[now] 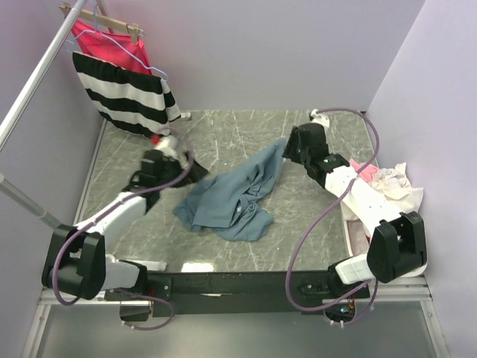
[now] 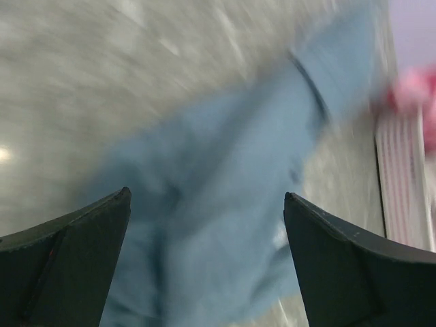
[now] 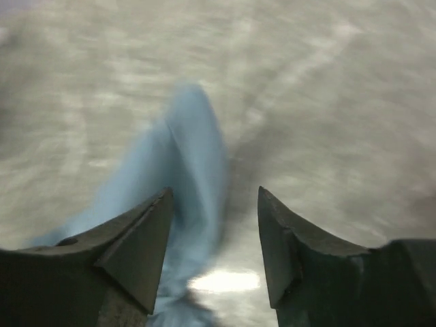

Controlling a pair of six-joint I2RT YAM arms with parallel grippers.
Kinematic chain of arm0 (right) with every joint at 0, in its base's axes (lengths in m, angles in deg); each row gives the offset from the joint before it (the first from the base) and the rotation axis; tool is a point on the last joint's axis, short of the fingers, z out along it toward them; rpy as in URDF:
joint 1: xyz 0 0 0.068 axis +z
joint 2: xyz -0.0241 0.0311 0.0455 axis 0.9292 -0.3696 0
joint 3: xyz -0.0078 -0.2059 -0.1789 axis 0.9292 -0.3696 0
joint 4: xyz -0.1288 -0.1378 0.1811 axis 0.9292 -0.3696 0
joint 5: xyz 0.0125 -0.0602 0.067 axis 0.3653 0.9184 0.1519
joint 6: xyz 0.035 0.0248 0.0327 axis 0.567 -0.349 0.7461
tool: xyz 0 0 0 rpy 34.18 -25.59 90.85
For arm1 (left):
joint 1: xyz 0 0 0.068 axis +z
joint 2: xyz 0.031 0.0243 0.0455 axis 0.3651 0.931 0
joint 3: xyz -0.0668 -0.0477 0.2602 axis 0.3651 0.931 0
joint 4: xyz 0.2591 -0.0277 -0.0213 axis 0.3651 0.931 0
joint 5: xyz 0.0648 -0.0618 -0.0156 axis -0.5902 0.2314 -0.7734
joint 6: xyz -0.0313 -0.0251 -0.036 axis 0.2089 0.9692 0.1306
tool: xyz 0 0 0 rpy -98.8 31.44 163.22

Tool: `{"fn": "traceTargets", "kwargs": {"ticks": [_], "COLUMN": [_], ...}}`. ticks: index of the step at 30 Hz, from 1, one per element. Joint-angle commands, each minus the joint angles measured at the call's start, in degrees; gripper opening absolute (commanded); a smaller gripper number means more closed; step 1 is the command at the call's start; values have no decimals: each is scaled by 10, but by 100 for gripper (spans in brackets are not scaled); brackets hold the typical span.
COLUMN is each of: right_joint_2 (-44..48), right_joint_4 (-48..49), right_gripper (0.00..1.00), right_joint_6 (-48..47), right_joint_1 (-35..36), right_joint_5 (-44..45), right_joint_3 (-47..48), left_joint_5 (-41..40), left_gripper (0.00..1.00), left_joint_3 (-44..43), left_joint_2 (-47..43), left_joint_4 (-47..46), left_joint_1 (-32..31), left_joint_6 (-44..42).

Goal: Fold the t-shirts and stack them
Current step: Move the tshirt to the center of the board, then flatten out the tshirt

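A slate-blue t-shirt [image 1: 231, 195] lies crumpled in the middle of the grey marbled table [image 1: 223, 134], one end stretched up to the right. My left gripper [image 1: 195, 174] is at the shirt's left edge; in the left wrist view it is open [image 2: 206, 196], with the blurred blue shirt [image 2: 231, 197] below the gap. My right gripper [image 1: 287, 151] is at the shirt's upper right end; in the right wrist view it is open [image 3: 214, 192], a strip of blue cloth [image 3: 184, 170] running along the inside of the left finger [image 3: 129, 248], not pinched.
A black-and-white striped garment [image 1: 127, 93] and a red-pink garment [image 1: 112, 41] hang on a rack at the back left. A pile of pink and cream clothes [image 1: 387, 183] lies on a white tray at the right edge. Purple walls enclose the table.
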State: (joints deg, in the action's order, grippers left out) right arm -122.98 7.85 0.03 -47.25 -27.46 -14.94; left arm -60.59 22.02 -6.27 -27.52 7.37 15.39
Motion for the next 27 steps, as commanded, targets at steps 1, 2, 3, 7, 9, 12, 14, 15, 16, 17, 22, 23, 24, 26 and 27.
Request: {"fn": "traceTargets", "kwargs": {"ticks": [1,2,3,7,9,12,14,15,16,17,22,23,24,26,27], "right_joint_2": [69,95,105,134,139,130,113,106,100,87,74,76,80,87,90], "right_joint_4": [12,29,42,60,59,62,60,60,57,55,55,58,68,79,77], "right_gripper": [60,58,57,57,57,58,58,57,57,56,47,47,47,46,45], "right_joint_6": [2,-1,1,22,24,29,32,31,33,35,32,29,26,17,17], "right_joint_1": [-1,-1,4,34,41,48,52,53,55,57,59,60,60,61,67], "right_joint_5": [94,19,-14,-76,-89,-107,-114,-118,-125,-127,-159,-175,-196,-266,-276], "right_joint_3": [-76,-92,-108,-160,-167,-176,-173,-171,-167,-166,-174,-178,-183,-198,-202], "left_joint_5": [-84,-92,-99,-150,-173,-228,-235,-245,-245,-245,-273,-279,-285,-329,-348], "left_gripper": [99,99,99,99,99,99,99,99,93,69,1,1,1,1,1], "left_joint_3": [38,53,81,120,125,134,137,139,140,139,80,35,9,-52,-118], "left_joint_2": [-31,-37,-44,-101,-123,-124,-111,-97,-88,-80,-61,-69,-93,-122,-148], "left_joint_4": [12,8,4,26,61,82,81,75,72,72,120,138,163,237,259], "left_joint_1": [-114,-135,-145,-206,-237,-262,-273,-277,-281,-284,-286,-287,-287,-285,-282], "left_joint_6": [-6,4,23,48,56,64,66,67,67,67,57,49,31,10,-11]}}
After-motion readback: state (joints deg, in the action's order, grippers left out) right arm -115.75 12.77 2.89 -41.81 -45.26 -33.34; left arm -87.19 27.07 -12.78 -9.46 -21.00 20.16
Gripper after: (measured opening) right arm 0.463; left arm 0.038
